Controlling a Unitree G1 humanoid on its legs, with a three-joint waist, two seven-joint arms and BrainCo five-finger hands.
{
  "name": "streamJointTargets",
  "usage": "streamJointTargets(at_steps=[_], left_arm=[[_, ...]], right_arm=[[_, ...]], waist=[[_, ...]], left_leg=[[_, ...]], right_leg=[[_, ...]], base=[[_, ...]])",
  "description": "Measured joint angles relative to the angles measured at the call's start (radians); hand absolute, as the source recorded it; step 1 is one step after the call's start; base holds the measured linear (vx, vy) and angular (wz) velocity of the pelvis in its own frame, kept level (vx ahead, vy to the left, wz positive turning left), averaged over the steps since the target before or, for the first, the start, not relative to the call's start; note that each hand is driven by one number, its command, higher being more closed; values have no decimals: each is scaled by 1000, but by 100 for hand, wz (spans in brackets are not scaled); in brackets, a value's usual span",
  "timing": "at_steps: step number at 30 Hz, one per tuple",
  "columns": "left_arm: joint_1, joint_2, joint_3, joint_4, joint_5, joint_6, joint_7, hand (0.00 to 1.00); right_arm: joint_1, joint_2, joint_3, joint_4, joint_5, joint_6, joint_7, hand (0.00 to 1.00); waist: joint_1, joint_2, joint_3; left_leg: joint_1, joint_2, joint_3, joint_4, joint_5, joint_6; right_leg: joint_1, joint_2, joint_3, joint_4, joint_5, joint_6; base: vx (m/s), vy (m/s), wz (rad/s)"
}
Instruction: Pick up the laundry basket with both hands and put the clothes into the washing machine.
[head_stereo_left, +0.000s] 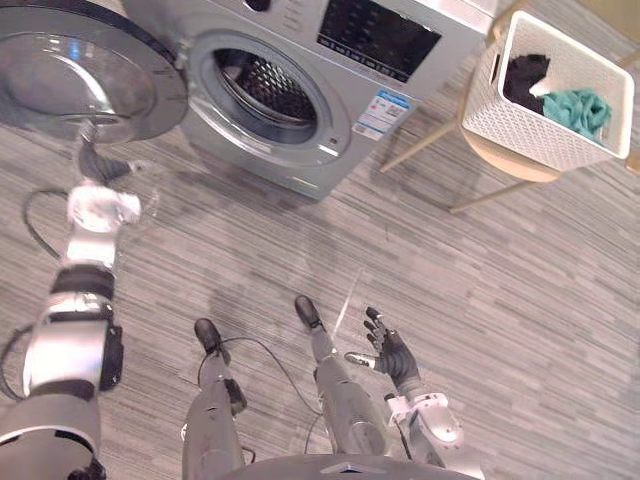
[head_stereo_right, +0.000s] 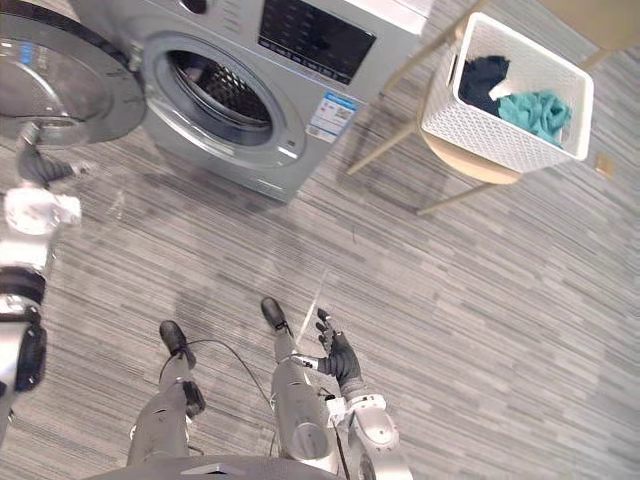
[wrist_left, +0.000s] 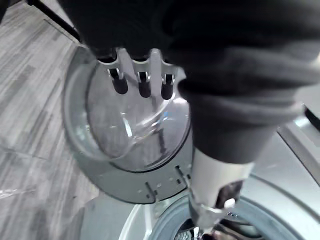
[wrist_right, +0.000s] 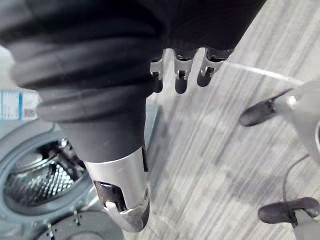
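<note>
Right robot hand (head_stereo_left: 392, 352) spread low, left robot hand (head_stereo_left: 97, 163) near door (head_stereo_left: 60, 85)

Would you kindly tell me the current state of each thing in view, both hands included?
Silver-grey front-loading washing machine: round glass door swung wide open.
Steel drum: looks empty.
White perforated plastic laundry basket: upright on a wooden stool, not held.
Teal garment and dark garment: inside the basket.
Left hand: open, by the door's edge.
Right hand: open, holding nothing.

Left hand (wrist_left: 144, 80) (relaxed); washer door (wrist_left: 112, 150) open.
</note>
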Motion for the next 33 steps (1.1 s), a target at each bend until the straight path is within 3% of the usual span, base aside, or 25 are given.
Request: streamJointTargets(at_steps=[9, 12, 18, 20, 23, 26, 28, 33], left_arm=[[-61, 15, 72, 3, -58, 0, 2, 0], [-62, -15, 105, 1, -58, 3, 4, 0], [-60, -58, 180, -10, -82, 13, 5, 0], [-55, -69, 198, -16, -108, 14, 5, 0], [-11, -83, 264, -33, -153, 19, 5, 0], [41, -84, 313, -34, -156, 22, 5, 0], [98, -84, 351, -35, -156, 25, 11, 0], [176, -96, 380, -36, -157, 30, 12, 0]], right_arm=[[114, 22, 9, -124, 39, -8, 0, 0], [115, 21, 8, -127, 64, -9, 0, 0], [116, 8, 6, -165, 74, -15, 0, 0], [117, 8, 6, -165, 74, -18, 0, 0], [118, 7, 4, -168, 75, -19, 0, 0], [132, 6, -4, -168, 75, -19, 0, 0], [135, -15, -16, -168, 75, -19, 0, 0], [151, -28, -37, -168, 72, -18, 0, 0]], waist=[[22, -10, 7], [31, -8, 8], [50, 1, 13], [68, 4, 15], [88, 29, 14], [103, 37, 12], [125, 44, 9], [131, 47, 7]], left_leg=[[-28, 105, 17, 1, -14, -45], [-32, 153, 17, 1, -7, -62], [-56, 195, 17, 7, -4, -66], [-61, 204, 16, 7, -4, -66], [-71, 220, 15, 7, -4, -66], [-85, 223, 20, 49, 15, -88], [-86, 228, 21, 78, 20, -88], [-69, 195, 2, 83, 42, -65]], right_leg=[[-35, 97, 2, -1, 72, 0], [-38, 138, -18, -1, 95, -11], [-51, 168, -50, -1, 105, -22], [-53, 174, -55, -1, 105, -23], [-52, 183, -82, -1, 102, -25], [-31, 171, -131, -1, 28, -93], [-23, 169, -132, -1, 24, -99], [12, 134, -177, 21, 8, -81]], base=[[4, -32, -14], [-50, -13, -7], [-71, 1, 8], [-57, 27, 10], [-53, 42, 21], [-49, 15, 27], [-55, 17, -2], [-9, 43, 27]])
